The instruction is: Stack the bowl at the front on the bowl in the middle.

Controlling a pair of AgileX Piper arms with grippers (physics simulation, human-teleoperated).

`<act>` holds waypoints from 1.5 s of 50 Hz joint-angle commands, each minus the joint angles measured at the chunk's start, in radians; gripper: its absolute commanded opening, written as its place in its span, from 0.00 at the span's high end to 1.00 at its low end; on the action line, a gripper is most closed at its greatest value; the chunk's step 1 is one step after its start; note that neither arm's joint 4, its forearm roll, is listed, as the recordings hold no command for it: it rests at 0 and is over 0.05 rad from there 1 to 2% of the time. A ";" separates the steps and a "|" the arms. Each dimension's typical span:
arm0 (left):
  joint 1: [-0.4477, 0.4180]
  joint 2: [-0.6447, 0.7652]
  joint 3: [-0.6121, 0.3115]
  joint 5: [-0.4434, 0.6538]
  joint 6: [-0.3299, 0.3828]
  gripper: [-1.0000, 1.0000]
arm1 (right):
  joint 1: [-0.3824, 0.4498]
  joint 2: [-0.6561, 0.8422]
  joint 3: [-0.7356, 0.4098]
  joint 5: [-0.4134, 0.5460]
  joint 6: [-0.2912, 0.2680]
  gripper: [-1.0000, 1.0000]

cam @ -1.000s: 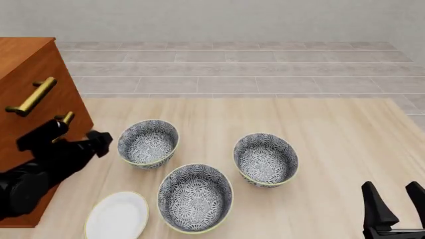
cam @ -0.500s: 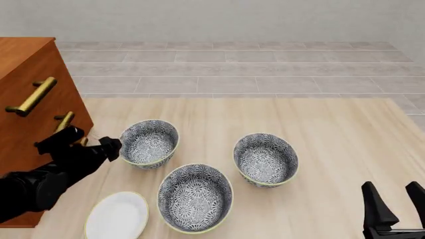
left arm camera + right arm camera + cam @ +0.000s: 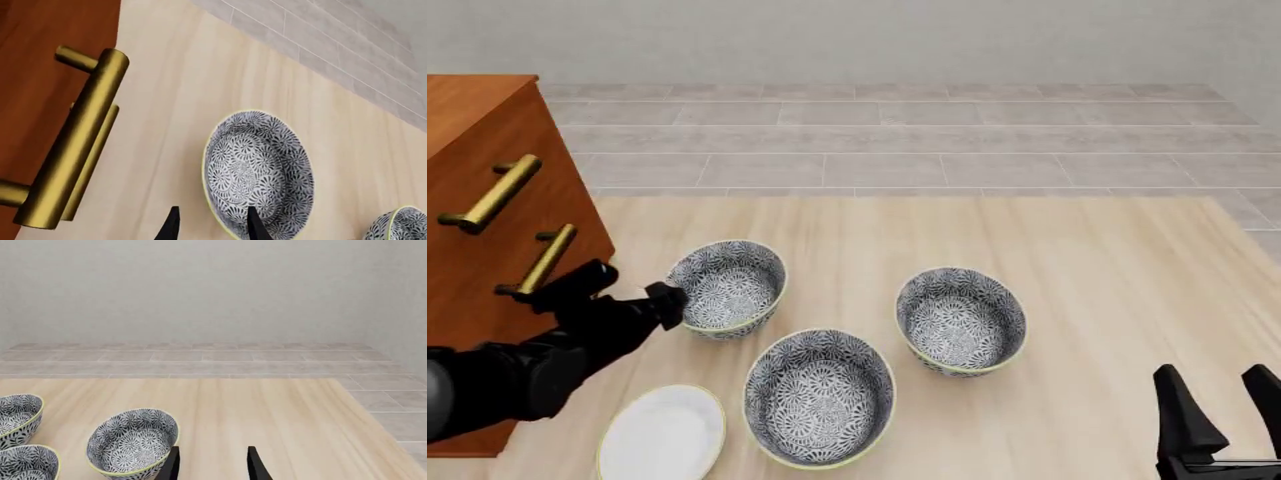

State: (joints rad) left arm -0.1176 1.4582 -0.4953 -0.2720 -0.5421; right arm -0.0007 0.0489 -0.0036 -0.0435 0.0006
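**Left gripper at the rim of the far-left bowl**

Pale wood-grain worktop [image 3: 1094,260], carrying everything. At its left edge, a red-brown wooden cabinet [image 3: 487,200] with brass bar handles [image 3: 491,195]. Three round deep floral bowls with cream-yellow rims: bowl at the front [image 3: 819,396], nearest the arms; bowl in the middle [image 3: 961,320], to its right and farther back, apart from it; third bowl [image 3: 726,288] at far left. Plain white flat plate [image 3: 662,434] just left of the front bowl. Left gripper [image 3: 667,299], fingers spread, touching nothing visible, just beside the third bowl's rim. Right gripper [image 3: 1221,410], low at the right, spread, empty.
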 commanded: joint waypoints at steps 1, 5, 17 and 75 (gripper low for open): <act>-0.013 0.037 -0.005 -0.022 -0.015 0.00 | 0.000 0.001 0.000 0.000 0.000 0.00; -0.018 0.058 -0.006 -0.036 -0.017 0.00 | 0.000 0.000 0.000 0.000 0.000 0.00; -0.019 0.130 -0.038 -0.059 -0.012 0.00 | 0.000 0.000 0.000 0.000 0.000 0.00; 0.001 0.241 -0.084 -0.110 -0.028 1.00 | 0.000 0.000 0.000 0.000 0.000 0.00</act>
State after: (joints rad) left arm -0.1324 1.7202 -0.5843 -0.3898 -0.5789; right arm -0.0007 0.0489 -0.0036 -0.0434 0.0006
